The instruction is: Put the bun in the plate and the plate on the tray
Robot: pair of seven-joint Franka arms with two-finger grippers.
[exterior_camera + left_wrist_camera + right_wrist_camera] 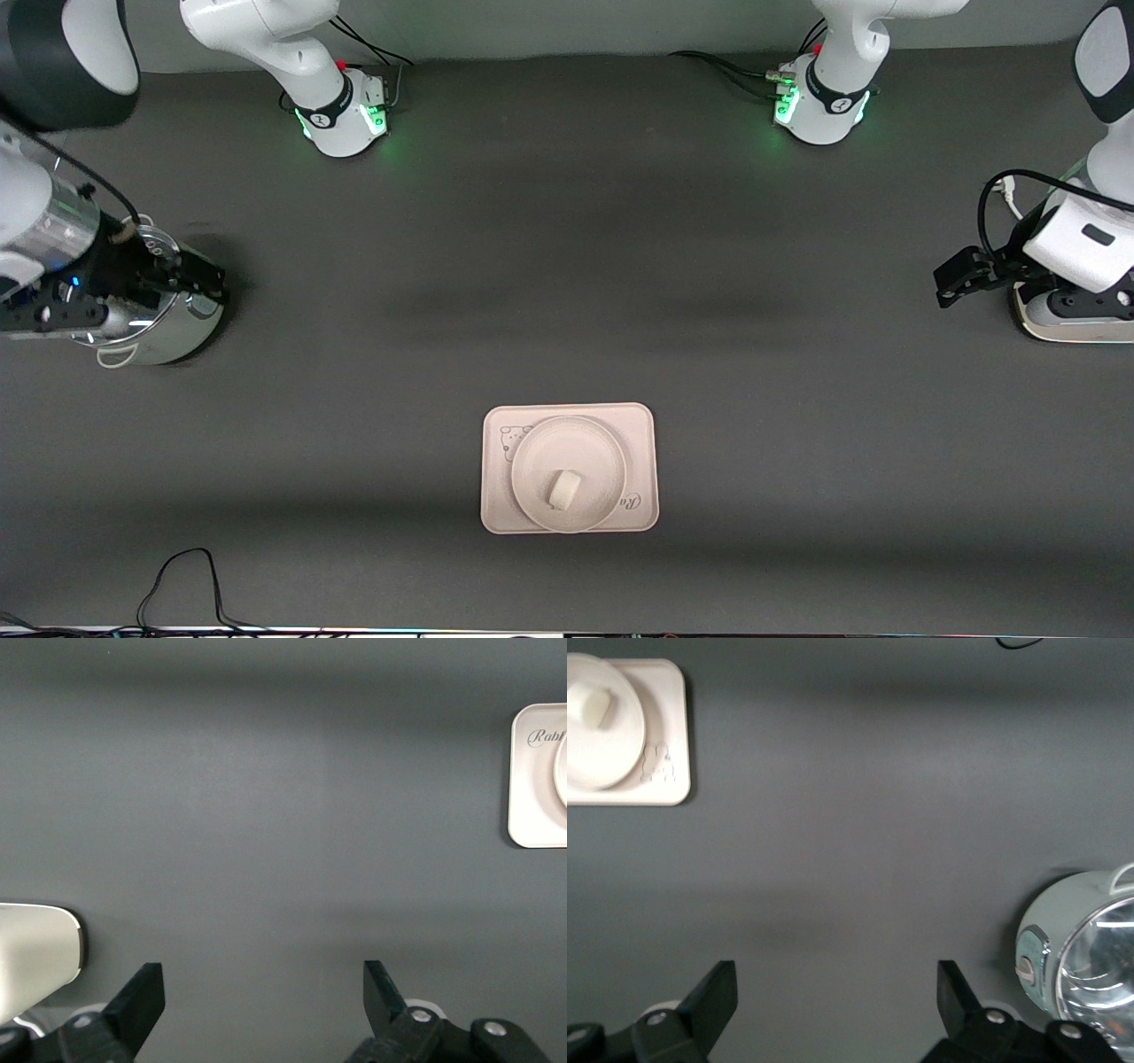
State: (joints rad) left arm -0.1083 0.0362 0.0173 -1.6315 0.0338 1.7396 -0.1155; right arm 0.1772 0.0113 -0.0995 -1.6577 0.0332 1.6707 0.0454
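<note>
Front view: bun (564, 490) on plate (540, 461), plate on tray (642, 443).

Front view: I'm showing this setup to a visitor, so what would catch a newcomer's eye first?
The cream-beige rectangular tray lies nearest the front camera, midway along the table, with the round cream-beige plate on it and the small off-white bun in the plate. A pale green-white electric pot with a glass lid stands at the right arm's end under the open right end effector. The open left end effector waits at the left arm's end.
</note>
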